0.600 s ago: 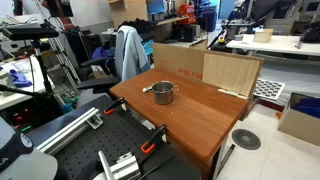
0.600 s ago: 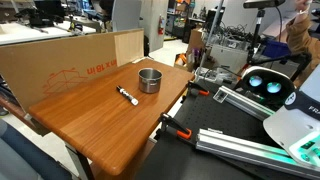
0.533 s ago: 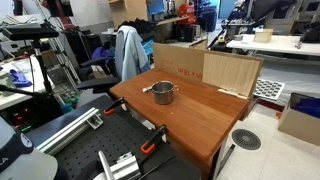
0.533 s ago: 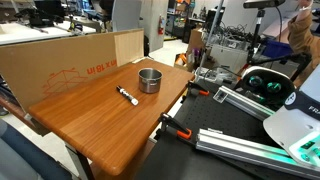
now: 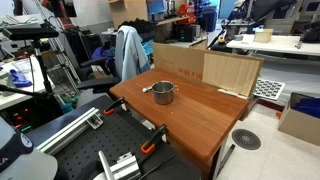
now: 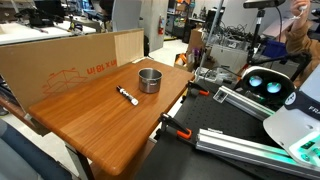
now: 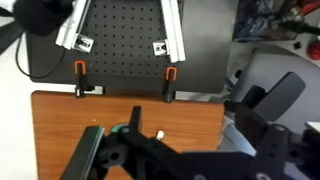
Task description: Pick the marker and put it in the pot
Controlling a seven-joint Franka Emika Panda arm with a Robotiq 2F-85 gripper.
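Spanning most of both exterior views: wooden tabletop, with a cardboard panel standing upright along its far edge. Wrist view: gripper shows only as dark shapes over the wood near the table's edge; its jaws are spread. Pot stands upright near the middle of the tabletop, dark inside. Two orange clamps sit on the edge of the black board beside the table. Marker, pale with a darker part, lies flat on the wood just left of the pot and nearer, not touching it.
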